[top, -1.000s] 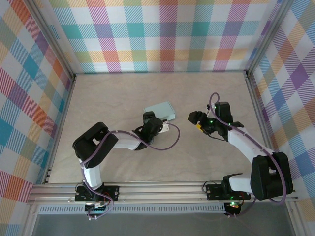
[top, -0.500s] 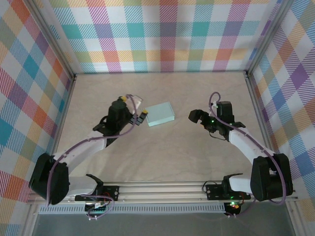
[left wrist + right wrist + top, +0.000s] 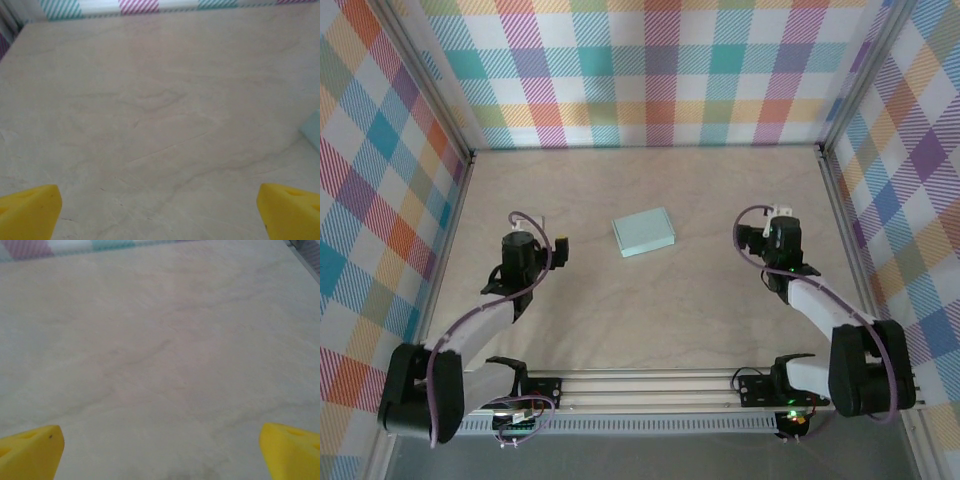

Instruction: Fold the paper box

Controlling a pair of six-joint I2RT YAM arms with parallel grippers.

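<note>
- Lying flat near the middle of the table [image 3: 670,310], the paper box [image 3: 644,232] was a small, closed, pale mint-green rectangle, turned slightly askew to the table edges.
- Nothing touched the box; bare table lay on all 4 sides of it.
- Left gripper [image 3: 528,243] hung well apart from the box on its left, jaws spread wide and empty.
- Left wrist view: 2 yellow fingertips [image 3: 30,210] at the bottom corners, bare table between them, and a sliver of the mint box at the right edge.
- Right gripper [image 3: 778,232] sat well apart from the box on its right, jaws also released and holding nothing.
- Right wrist view: 2 yellow fingertips [image 3: 290,450] far apart over bare table.
- Plaid walls [image 3: 660,70] closed in 3 sides of the table.
</note>
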